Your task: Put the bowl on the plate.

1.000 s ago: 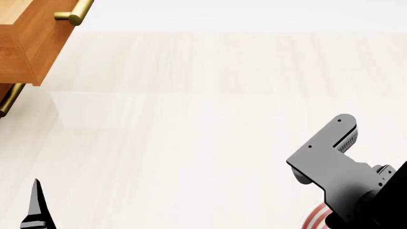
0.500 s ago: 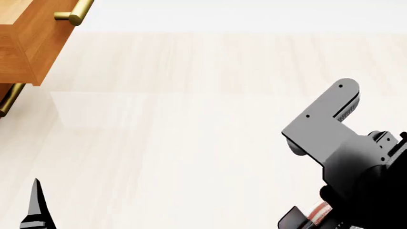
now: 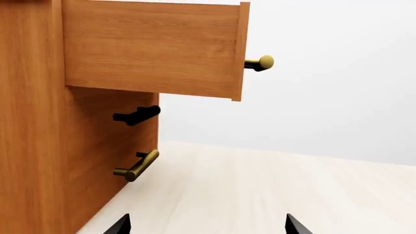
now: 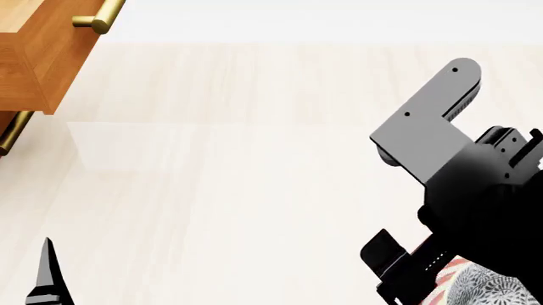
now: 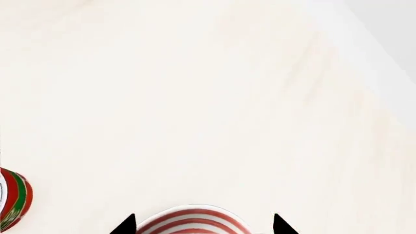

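Plate rim between the right tool tips, apart

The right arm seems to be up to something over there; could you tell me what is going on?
The right arm is raised above the pale table, and its pincer is open and empty over the red-ringed plate. In the head view the patterned bowl appears next to the plate's rim at the bottom edge. A red can stands off to one side. The left pincer is open near the wooden drawer unit.
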